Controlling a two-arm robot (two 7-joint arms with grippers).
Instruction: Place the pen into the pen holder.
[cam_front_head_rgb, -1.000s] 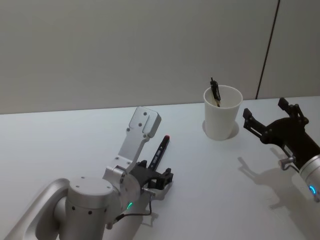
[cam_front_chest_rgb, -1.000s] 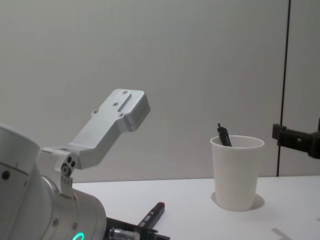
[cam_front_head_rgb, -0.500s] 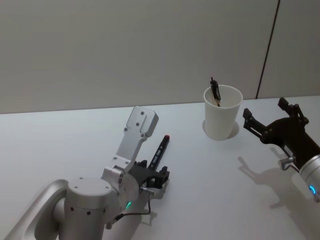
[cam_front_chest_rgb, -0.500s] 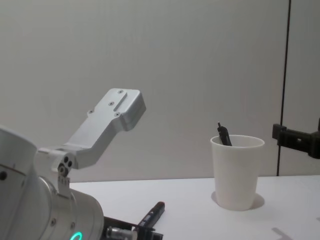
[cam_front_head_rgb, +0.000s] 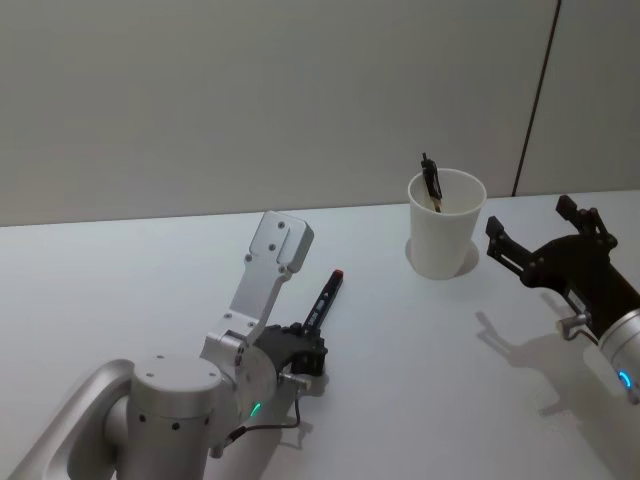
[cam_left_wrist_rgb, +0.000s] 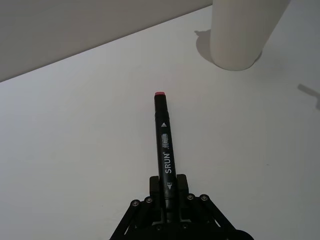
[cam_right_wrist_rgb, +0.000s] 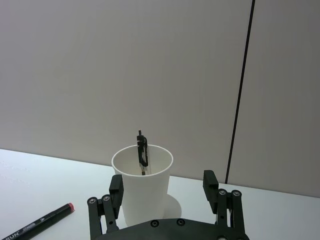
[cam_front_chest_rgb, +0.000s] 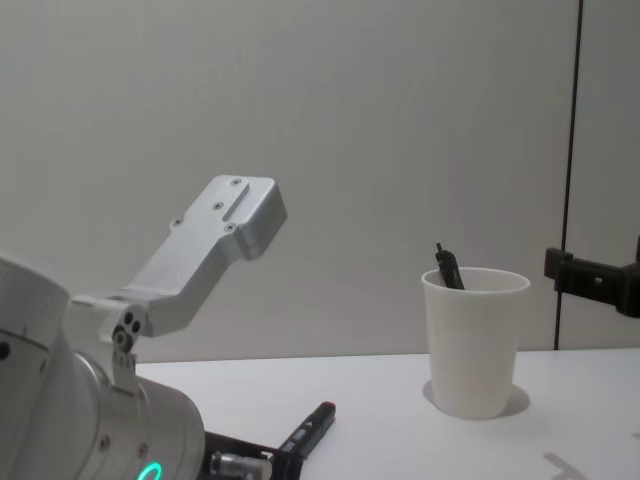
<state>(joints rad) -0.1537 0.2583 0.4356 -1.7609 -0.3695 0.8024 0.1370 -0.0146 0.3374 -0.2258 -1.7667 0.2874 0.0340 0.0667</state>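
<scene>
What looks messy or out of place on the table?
Nothing is spilled or broken. One black pen with a red tip is outside the white cup, its near end pinched by the left gripper. Another dark pen leans inside the upright cup. The right gripper hangs open beside it.

We have the pen (cam_front_head_rgb: 322, 300) lying on the table (cam_front_head_rgb: 150, 280), left of centre. Its near end sits between the fingers of our left gripper (cam_left_wrist_rgb: 167, 187). Its far end points toward the wall, left of the pen holder (cam_front_head_rgb: 445, 235), which stands well apart at the far right. A second pen (cam_front_head_rgb: 431, 182) stands in the pen holder. Our right gripper (cam_front_head_rgb: 528, 222) is just right of it, a little nearer.
</scene>
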